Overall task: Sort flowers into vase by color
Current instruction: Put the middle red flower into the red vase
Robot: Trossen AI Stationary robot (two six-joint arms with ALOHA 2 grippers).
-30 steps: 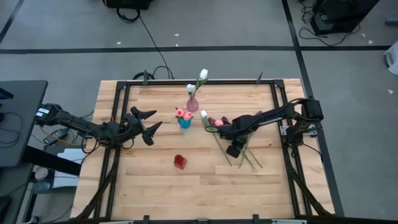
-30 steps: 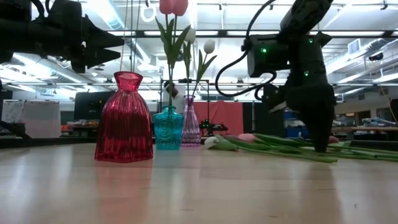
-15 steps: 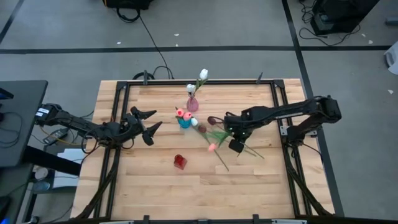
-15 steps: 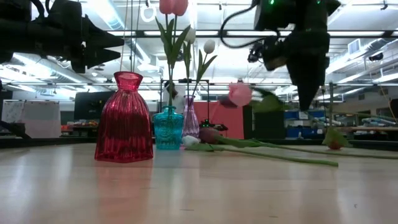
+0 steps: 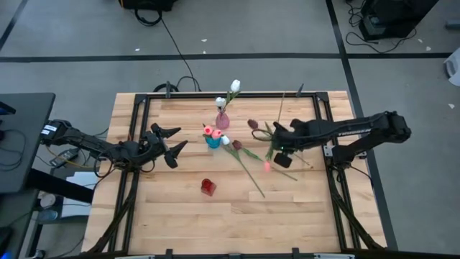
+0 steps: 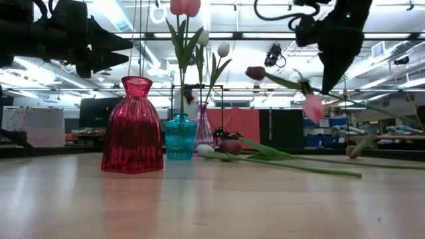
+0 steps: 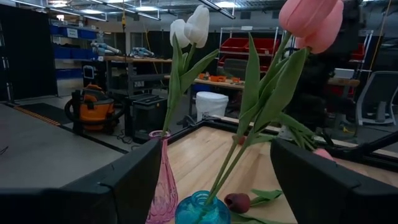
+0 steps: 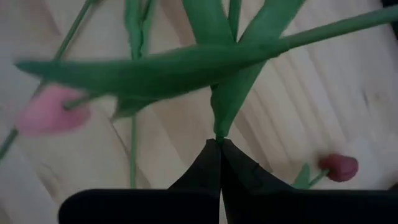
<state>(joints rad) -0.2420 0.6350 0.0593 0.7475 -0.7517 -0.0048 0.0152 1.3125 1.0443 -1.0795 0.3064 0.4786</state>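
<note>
White tulips (image 5: 228,94) stand in the pink vase (image 5: 222,121) near the table's far edge, pink tulips (image 5: 210,131) in the teal vase (image 5: 213,141). Loose tulips (image 5: 243,160) lie mid-table; two (image 5: 269,144) hang lifted, stems pinched. The red vase (image 5: 208,188) stands empty.

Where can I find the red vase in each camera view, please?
High view: red vase stands alone at the table's middle, in front of the other vases.
Low view: red vase at left, nearest the camera.
Left wrist view: not in it.
Right wrist view: not in it.
Shared landmark: teal vase.
</note>
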